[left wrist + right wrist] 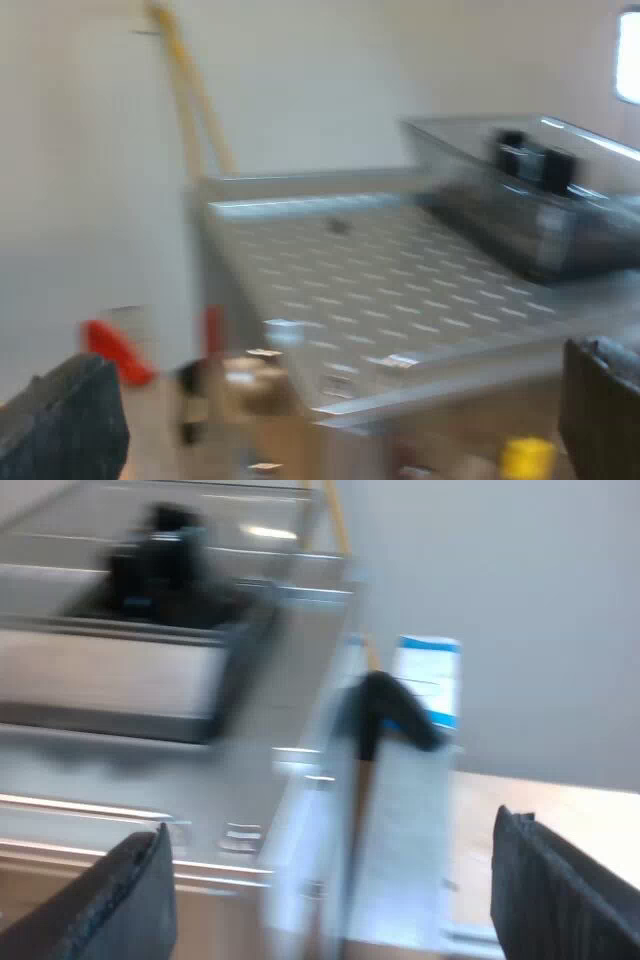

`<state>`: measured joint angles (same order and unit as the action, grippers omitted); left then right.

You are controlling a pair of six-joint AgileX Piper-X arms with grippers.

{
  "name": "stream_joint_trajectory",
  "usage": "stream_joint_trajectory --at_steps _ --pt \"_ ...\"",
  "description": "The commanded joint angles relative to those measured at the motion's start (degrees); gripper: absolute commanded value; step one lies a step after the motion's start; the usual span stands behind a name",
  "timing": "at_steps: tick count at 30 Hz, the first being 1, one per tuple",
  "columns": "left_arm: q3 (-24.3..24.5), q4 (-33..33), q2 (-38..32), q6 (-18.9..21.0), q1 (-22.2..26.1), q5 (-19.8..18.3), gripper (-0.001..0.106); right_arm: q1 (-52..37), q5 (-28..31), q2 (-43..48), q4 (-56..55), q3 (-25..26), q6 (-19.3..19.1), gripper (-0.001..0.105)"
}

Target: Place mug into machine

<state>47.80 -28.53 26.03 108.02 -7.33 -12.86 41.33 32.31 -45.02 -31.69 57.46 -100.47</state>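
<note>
Left wrist view: our left pincer (335,365) was open wide, w/ its two black fingers (60,425) far apart & nothing btwn them. Just past the fingers we saw the espresso machine (380,290). We looked down at its top, a shiny metal plate w/ rows of little marks. The bean hopper (530,200) sat on that top at one side; it was a dark see-through tub w/ black bits inside. The pincer hung by the machine's near edge. By one finger there was a red thing (115,350), too blurry for us to tell what it was. By the other finger there was a small yellow bit (525,458), blurry too. A yellow stick (190,100) leaned on the wall (80,180) behind the machine.

Right wrist view: our right pincer (330,835) was open wide too, its fingers (560,900) far apart w/ nothing btwn them. The espresso machine (120,800) was just past one finger, & we saw its metal top from the side. The bean hopper (170,570) sat on top, dark, w/ a black lump inside. Beside the machine stood a pale flat thing (400,830) w/ a blue & white label (428,680) at its upper end; we couldn't tell what it was. A black bent thing (390,715) lay across it. Past the other finger was the light-brown surface (540,820), & the wall (500,570) rose behind it. The yellow stick (335,515) showed by the hopper's far corner.
</note>
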Motion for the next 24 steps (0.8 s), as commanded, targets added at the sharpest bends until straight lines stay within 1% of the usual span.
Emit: stream_joint_trajectory --at_steps 1,3,5,6,7,8,9,11,13,16,17,18,21,22,24 --pt "1.53 -0.90 0.45 0.59 4.05 -0.99 0.089 -7.67 -3.00 3.68 -7.12 0.54 -0.07 0.067" --pt "1.88 -1.60 0.14 0.59 5.24 -0.99 0.089 -12.45 -4.83 5.63 -10.76 0.54 -0.07 0.067" --pt "1.95 -2.26 -0.10 0.59 5.34 -0.99 0.089 -18.21 -7.17 7.99 -15.83 0.54 -0.07 0.067" --pt "1.91 -2.73 -0.25 0.59 5.35 -0.99 0.089 -19.69 -7.55 8.64 -16.61 0.54 -0.07 0.067" --pt "2.02 -4.87 -1.00 0.59 5.35 -0.99 0.089 -19.69 -7.74 8.86 -16.97 0.54 -0.07 0.067" --pt "2.00 -6.49 -1.65 0.44 5.35 -0.99 0.089 -24.97 -9.24 11.53 -19.72 0.16 -0.26 0.067" --pt "2.00 -7.06 -1.89 0.31 5.35 -0.99 0.089 -25.73 -9.79 12.06 -20.37 0.06 -0.53 0.067" --pt "2.00 -10.30 -3.71 -0.19 5.35 2.28 0.089 -28.99 -11.31 15.07 -21.78 -0.64 -1.82 0.067" --pt "2.00 -12.69 -5.54 -0.31 5.35 4.36 0.089 -31.36 -12.92 18.30 -23.64 -1.52 -2.35 0.067" --pt "2.00 -13.75 -6.43 -0.52 5.35 4.90 0.089 -32.04 -13.26 20.36 -24.54 -2.03 -3.07 0.067" --pt "2.00 -17.00 -9.05 -1.88 5.35 5.41 0.089 -32.19 -13.28 23.54 -26.18 -2.47 -3.52 0.067" --pt "2.00 -19.84 -11.42 -2.69 5.35 5.46 0.089 -32.19 -13.28 24.89 -27.15 -2.47 -3.52 0.067" --pt "2.00 -22.73 -14.26 -3.10 5.35 5.46 0.089 -32.07 -13.28 29.12 -29.34 -2.46 -3.65 0.067" --pt "2.00 -23.23 -14.85 -3.10 5.35 5.46 0.089 -31.92 -13.28 32.31 -30.96 -2.46 -3.99 0.067" --pt "2.00 -26.92 -20.18 -3.58 5.35 5.56 0.089 -31.95 -13.28 36.83 -32.89 -2.46 -3.98 0.067"
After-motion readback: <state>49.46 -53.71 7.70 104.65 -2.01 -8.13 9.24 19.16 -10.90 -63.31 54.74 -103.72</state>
